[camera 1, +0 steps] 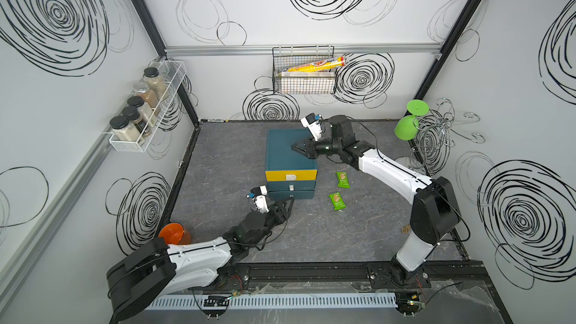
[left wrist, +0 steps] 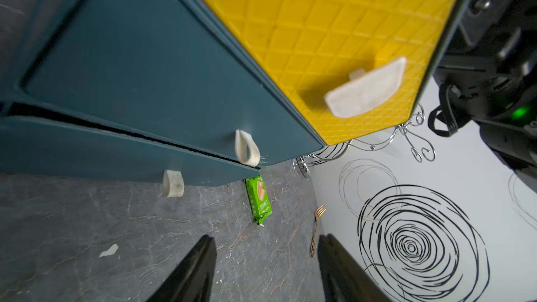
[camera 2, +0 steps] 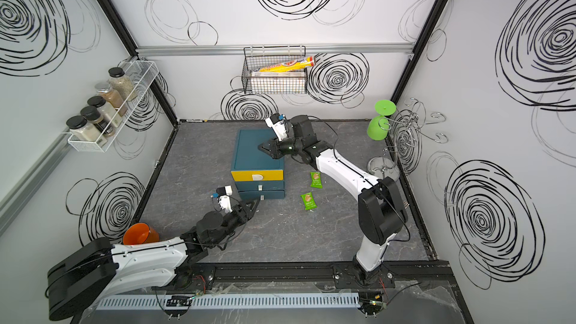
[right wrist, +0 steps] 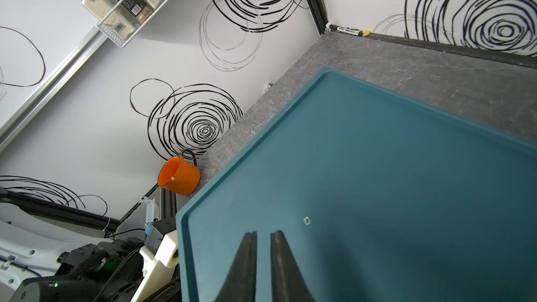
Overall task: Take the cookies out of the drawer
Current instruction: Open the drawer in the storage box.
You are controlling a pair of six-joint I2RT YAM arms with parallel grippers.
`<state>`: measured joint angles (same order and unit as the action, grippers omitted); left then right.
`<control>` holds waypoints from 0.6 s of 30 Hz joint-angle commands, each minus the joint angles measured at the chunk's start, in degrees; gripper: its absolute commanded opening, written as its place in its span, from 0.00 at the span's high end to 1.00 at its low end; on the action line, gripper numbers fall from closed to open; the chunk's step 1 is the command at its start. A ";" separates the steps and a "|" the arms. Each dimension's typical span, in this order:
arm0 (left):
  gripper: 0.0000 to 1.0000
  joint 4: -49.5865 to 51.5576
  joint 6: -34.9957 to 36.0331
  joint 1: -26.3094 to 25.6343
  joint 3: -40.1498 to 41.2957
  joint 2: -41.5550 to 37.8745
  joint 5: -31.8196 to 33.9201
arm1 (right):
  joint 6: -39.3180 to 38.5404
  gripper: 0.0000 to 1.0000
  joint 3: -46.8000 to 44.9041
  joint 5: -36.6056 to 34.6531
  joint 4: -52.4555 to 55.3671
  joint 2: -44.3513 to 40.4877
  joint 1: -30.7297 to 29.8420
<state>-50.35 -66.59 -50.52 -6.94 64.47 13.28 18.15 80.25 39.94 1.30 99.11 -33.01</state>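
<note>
A teal drawer cabinet (camera 1: 280,157) stands mid-table with a yellow top drawer (camera 1: 291,176) and two teal drawers below; the lowest drawer (camera 1: 291,195) juts out slightly, and what the drawers hold is hidden. Two green cookies packets (camera 1: 342,179) (camera 1: 337,201) lie on the table right of the cabinet; the left wrist view shows one cookies packet (left wrist: 259,200). My left gripper (camera 1: 291,202) (left wrist: 266,238) is open and empty, low by the left end of the lowest drawer's front, near its white loop handle (left wrist: 173,183). My right gripper (camera 1: 293,148) (right wrist: 263,232) hovers over the cabinet top, shut to a thin gap, holding nothing.
An orange mug (camera 1: 174,233) stands at the front left by my left arm. On the walls hang a spice rack (camera 1: 146,110) and a wire basket (camera 1: 304,88) with a yellow box. A green glass (camera 1: 408,126) hangs on a wire stand at the right. A fork (left wrist: 316,228) lies by the right wall.
</note>
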 commanded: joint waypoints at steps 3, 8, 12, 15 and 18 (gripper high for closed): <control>0.39 -12.98 -3.24 -0.16 -1.28 7.58 5.13 | -1.61 0.85 1.84 0.93 1.51 0.12 0.29; 0.40 -15.31 -1.71 -0.19 -4.38 11.91 5.30 | -3.12 0.85 0.95 0.57 2.48 -0.57 0.47; 0.40 -14.90 -1.25 0.38 -7.00 14.27 4.87 | -3.21 0.86 -0.83 0.74 1.78 -1.12 0.59; 0.44 -14.63 -1.61 0.74 -7.80 15.75 4.43 | -3.30 0.86 -1.76 1.05 1.51 -1.27 1.00; 0.46 -13.71 -2.07 1.12 -7.68 16.13 4.71 | -3.56 0.86 -2.05 1.26 1.69 -1.47 1.35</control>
<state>-61.89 -68.58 -50.02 -13.85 79.96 17.21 15.64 79.50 40.53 2.42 99.07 -32.27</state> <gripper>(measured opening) 0.546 0.144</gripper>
